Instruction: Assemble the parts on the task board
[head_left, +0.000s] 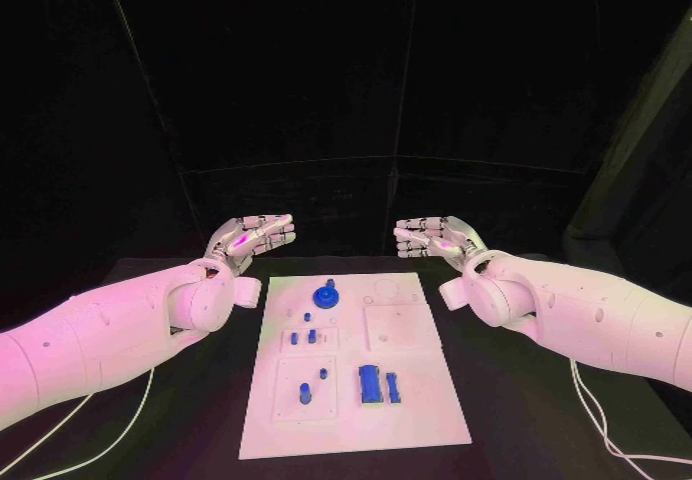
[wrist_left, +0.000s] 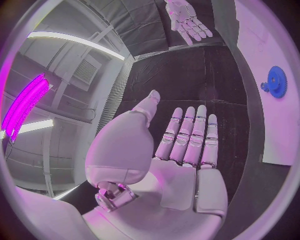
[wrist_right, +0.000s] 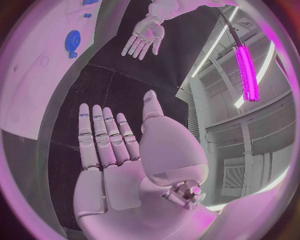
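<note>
1. Here the black table (head_left: 173, 400) carries the white task board (head_left: 411, 400) in its middle, well apart from both hands.
2. The left arm (head_left: 101, 340) reaches forward beside the board's far left corner; the right arm (head_left: 606, 310) mirrors it at the far right corner.
3. The left hand (head_left: 253, 238) is flat, fingers (wrist_left: 190, 135) straight and side by side, holding nothing.
4. The right hand (head_left: 440, 238) has the same pose, fingers (wrist_right: 103, 132) extended and empty.
5. The blue gear (head_left: 327, 295) stands at the board's far end, between the hands.
6. Two blue blocks (head_left: 379, 385) and small blue pegs (head_left: 306, 338) lie nearer on the board.
</note>
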